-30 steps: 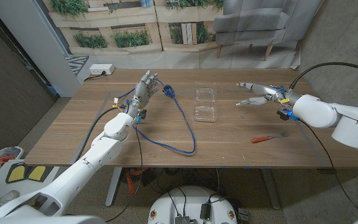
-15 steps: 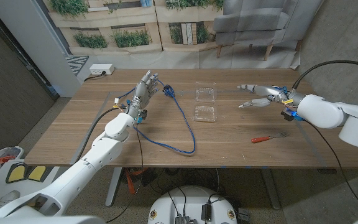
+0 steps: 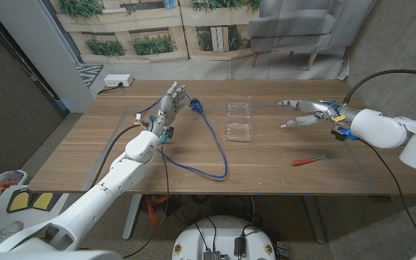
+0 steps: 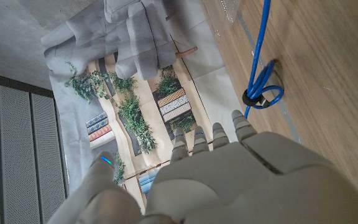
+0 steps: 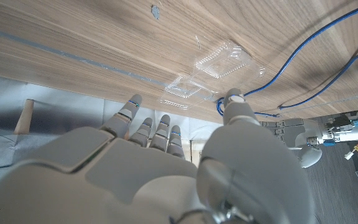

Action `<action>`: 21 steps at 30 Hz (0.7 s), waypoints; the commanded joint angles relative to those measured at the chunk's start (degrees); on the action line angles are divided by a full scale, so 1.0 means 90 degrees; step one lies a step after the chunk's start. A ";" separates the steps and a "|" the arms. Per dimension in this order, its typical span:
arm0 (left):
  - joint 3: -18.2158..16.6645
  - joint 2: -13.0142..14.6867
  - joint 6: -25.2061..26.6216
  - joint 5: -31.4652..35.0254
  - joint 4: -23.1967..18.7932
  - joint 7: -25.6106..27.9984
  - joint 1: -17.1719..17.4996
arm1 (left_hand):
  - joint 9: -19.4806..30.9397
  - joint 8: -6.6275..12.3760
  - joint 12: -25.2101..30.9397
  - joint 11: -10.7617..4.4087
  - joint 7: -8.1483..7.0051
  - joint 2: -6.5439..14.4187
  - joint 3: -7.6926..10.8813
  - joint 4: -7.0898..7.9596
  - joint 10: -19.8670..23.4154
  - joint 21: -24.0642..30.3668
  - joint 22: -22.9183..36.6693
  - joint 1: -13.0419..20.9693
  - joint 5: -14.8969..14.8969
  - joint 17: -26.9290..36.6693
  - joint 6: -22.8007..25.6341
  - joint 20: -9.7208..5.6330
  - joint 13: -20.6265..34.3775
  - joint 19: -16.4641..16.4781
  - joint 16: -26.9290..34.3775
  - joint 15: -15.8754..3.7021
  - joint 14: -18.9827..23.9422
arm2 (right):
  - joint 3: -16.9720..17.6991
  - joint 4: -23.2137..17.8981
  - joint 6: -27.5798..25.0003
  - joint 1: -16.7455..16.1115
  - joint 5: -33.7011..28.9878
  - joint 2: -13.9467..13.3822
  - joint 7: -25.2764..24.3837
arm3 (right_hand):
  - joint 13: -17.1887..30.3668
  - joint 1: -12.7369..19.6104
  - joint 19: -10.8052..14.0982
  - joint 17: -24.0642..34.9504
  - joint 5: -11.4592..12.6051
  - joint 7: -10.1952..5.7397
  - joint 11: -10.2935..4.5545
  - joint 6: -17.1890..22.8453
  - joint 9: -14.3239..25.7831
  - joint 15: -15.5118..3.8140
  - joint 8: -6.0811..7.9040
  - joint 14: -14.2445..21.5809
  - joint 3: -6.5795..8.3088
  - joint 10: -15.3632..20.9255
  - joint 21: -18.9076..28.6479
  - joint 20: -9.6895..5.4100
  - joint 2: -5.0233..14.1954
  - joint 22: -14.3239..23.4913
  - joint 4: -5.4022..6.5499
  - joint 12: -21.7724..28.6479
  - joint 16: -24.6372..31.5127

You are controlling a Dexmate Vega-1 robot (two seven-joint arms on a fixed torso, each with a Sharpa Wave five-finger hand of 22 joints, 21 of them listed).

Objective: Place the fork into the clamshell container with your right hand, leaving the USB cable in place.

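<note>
Left hand [image 3: 170, 101] stood at the far left of the table [image 3: 85, 155], fingers raised and apart, gripping nothing; the coiled end of the USB cable [image 3: 211, 141] lay just beside its fingertips. From that coil the blue cable ran toward the near edge and looped back on itself near the table's middle.

Right of the cable sat the clamshell container [image 3: 238, 120] — clear plastic, opened out flat, its two halves lying one behind the other. It held nothing that could be made out.

Further right, the right hand [image 3: 305, 112] hovered above the table, fingers extended toward the container and spread, with nothing in its grasp (the right wrist view showed the same: fingers [image 5: 155, 130] straight, the clamshell beyond them).

Fork [image 3: 313, 159], red-handled, lay on the wood nearer the front edge than the right hand and apart from it, tines pointing right.

Judged step: approach — the fork was not yet grasped. The next move would call for bringing the right hand back toward the near edge and down over the handle, then closing on it. The carry to the container should stop short of the cable, which lay just left of it.
</note>
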 commanded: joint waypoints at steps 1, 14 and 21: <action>0.0024 -0.0115 -0.0062 0.0054 0.0218 0.0046 -0.0125 | 0.0009 0.0040 0.0039 0.0011 -0.0016 -0.0001 0.0006 -0.0050 0.0070 0.0032 0.0019 0.0032 0.0001 0.0019 0.0072 -0.0007 0.0024 0.0000 0.0046 -0.0011 -0.0003 | 0.0124 0.0018 0.0023 0.0097 -0.0301 0.0212 0.0515 | 0.0013 0.0075 0.0085 0.0007 0.0012 -0.0009 -0.0015 0.0067 0.0021 -0.0678 0.0009 0.0044 0.0004 0.0056 0.0027 0.0009 -0.0015 0.0014 0.0002 0.0047 0.0020; 0.0038 -0.0219 -0.0264 -0.0016 0.0636 -0.0180 -0.0293 | 0.0009 0.0034 0.0036 0.0017 -0.0017 0.0016 0.0012 -0.0064 0.0075 0.0033 0.0018 0.0044 0.0002 0.0017 0.0099 -0.0009 0.0023 0.0003 0.0046 -0.0012 0.0001 | 0.0024 -0.0311 -0.0396 0.0256 -0.0556 0.0217 0.0895 | 0.0010 0.0095 0.0090 0.0007 0.0012 -0.0011 -0.0011 0.0076 0.0019 -0.0676 -0.0002 0.0054 -0.0003 0.0094 0.0012 0.0006 -0.0016 0.0015 0.0013 0.0065 0.0013; 0.0031 -0.0154 -0.0282 -0.0026 0.0709 -0.0302 -0.0341 | 0.0009 0.0029 0.0034 0.0014 -0.0012 0.0021 0.0014 -0.0070 0.0075 0.0034 0.0018 0.0047 0.0002 0.0017 0.0103 -0.0010 0.0023 0.0003 0.0043 -0.0008 -0.0006 | -0.0075 -0.0404 -0.0528 0.0394 -0.0585 0.0109 0.1087 | 0.0012 0.0110 0.0063 0.0008 0.0013 0.0001 -0.0017 0.0084 0.0018 -0.0624 -0.0011 -0.0080 -0.0009 0.0128 -0.0010 -0.0022 -0.0013 0.0016 0.0024 0.0083 -0.0047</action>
